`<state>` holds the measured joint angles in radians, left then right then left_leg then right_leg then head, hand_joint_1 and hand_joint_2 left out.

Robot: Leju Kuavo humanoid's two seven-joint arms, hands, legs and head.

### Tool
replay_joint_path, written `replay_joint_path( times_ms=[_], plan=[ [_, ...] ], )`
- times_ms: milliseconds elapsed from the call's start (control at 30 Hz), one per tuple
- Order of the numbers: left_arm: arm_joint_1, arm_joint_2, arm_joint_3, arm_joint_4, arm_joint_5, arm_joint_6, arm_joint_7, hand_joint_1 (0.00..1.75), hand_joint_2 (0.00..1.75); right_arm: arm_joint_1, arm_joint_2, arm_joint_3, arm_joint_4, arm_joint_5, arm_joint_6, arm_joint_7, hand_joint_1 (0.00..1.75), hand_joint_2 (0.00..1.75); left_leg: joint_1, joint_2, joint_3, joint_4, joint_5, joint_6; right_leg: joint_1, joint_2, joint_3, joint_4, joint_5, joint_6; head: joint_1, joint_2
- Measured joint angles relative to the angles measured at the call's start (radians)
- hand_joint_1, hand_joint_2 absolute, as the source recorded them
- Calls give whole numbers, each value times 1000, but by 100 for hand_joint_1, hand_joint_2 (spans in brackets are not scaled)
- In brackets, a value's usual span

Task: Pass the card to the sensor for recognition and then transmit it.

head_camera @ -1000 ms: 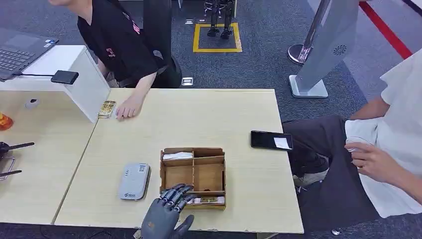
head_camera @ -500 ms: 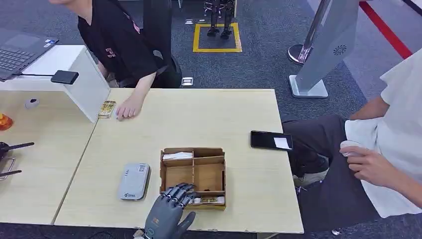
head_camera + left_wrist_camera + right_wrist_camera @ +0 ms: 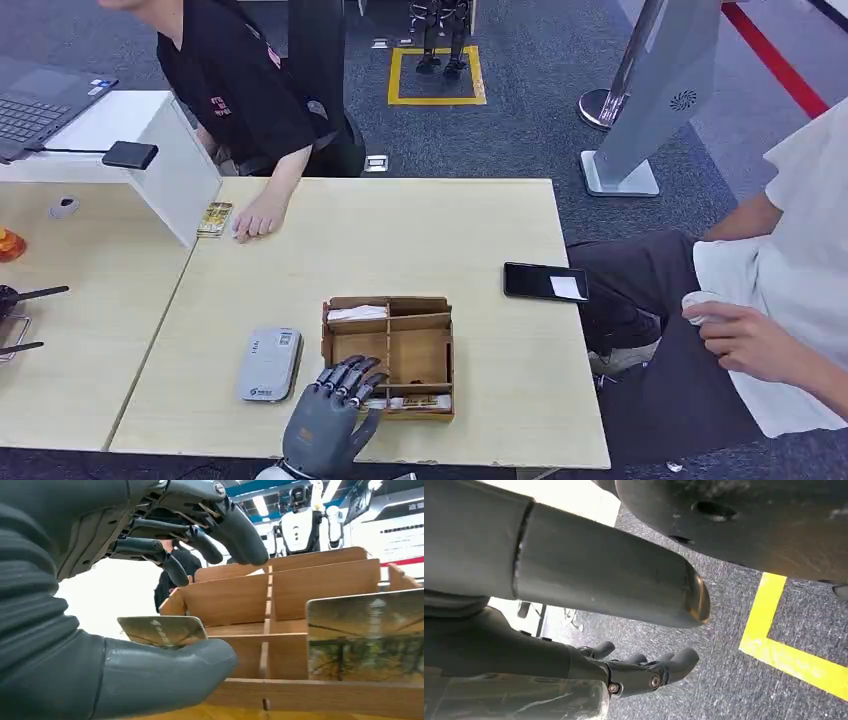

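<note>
The left hand (image 3: 325,425) was seen reaching up from the 6 o'clock edge of the table (image 3: 400,230), palm down, its fingers (image 3: 345,378) spread apart over the front left corner of the wooden organizer box (image 3: 388,352). In the left wrist view the fingers (image 3: 215,525) were arched above the box (image 3: 300,605) and the thumb (image 3: 165,675) lay low in front of it, with nothing gripped between them. A card (image 3: 162,630) stood just behind the thumb, apart from the fingers above it; another card (image 3: 365,635), printed with a landscape of trees, stood upright in the front slot. From the head view the cards (image 3: 420,402) were seen as a thin strip along the box's front compartment, at 3 o'clock of the fingertips.

The right hand (image 3: 644,672) was seen hanging over grey carpet, fingers loosely curled and apart, holding nothing.

The grey card sensor (image 3: 270,364) lay flat at 9 o'clock of the box, just beside it; the marks on its face were too small to be read. Pale writing on the cards could be seen but not read.

Open tabletop was left at 12 o'clock of the box, toward a person's hand (image 3: 258,218) resting near the far edge beside a small gold card (image 3: 214,218). A black phone (image 3: 545,282) lay at 2 o'clock near the right edge. A second person (image 3: 790,300) was seated at 3 o'clock, off the table.
</note>
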<state>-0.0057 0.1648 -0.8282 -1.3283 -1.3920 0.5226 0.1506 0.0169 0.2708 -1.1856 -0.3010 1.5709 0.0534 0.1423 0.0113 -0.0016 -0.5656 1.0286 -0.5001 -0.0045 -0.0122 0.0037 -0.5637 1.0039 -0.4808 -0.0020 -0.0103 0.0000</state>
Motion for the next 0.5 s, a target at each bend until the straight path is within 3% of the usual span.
replay_joint_path(
  times_ms=[333,400,500],
  plan=[
    [0,3,21,0,-48,-25,28,52,175,0,0,0,1,0,-1,0,0,0,0,0,0,0,0,0,0,0,0,0,0,0,0,0],
    [0,5,23,0,-50,-31,28,66,175,0,0,0,1,0,-1,0,0,0,0,0,0,0,0,0,0,0,0,0,0,0,0,0],
    [0,9,23,0,-53,-40,28,73,175,0,0,0,1,0,-1,0,0,0,0,0,0,0,0,0,0,0,0,0,0,0,0,0]
  ],
)
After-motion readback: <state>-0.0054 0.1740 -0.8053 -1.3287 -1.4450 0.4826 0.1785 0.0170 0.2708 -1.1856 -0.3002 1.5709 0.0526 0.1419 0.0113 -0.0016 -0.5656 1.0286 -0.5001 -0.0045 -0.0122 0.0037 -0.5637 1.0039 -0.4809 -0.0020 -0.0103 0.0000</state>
